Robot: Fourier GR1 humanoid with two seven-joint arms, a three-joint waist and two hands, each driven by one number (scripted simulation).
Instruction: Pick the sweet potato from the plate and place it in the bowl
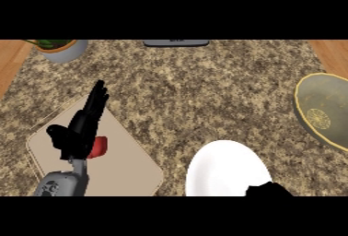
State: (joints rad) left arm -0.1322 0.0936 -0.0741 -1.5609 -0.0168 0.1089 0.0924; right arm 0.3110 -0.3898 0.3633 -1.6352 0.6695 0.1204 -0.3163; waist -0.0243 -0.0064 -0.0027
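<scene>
Centrally, at the front edge of the speckled stone worktop (pixel 197 87), lies a round white plate (pixel 221 168). Its visible face is plain white, and its nearer rim is cut off by the lower edge of the view. The right hand (pixel 268 190) shows only as a small black shape at that lower edge, overlapping the plate's front right rim; whether it is open or closed, and whether it has hold of anything, cannot be told. The bowl (pixel 333 92), olive green with a round yellow pattern inside, stands at the worktop's right edge, well apart from the plate and partly cut off by the view's right side. A beige board (pixel 125 173) with rounded corners lies at an angle near the front left corner. Over it rests the left hand (pixel 81 131), open, its straight fingers pointing toward the far edge and its thumb spread to the left; it grips nothing. A small red item (pixel 101 146) lies on the board against the right side of this hand's palm, partly hidden by it; whether it is the sweet potato cannot be told. At the far left corner stands a grey pot with a green plant (pixel 61 48), and a flat grey object (pixel 175 43), mostly cut off, shows at the middle of the far edge. Strips of wood surface (pixel 10 64) flank the stone at both far corners.
</scene>
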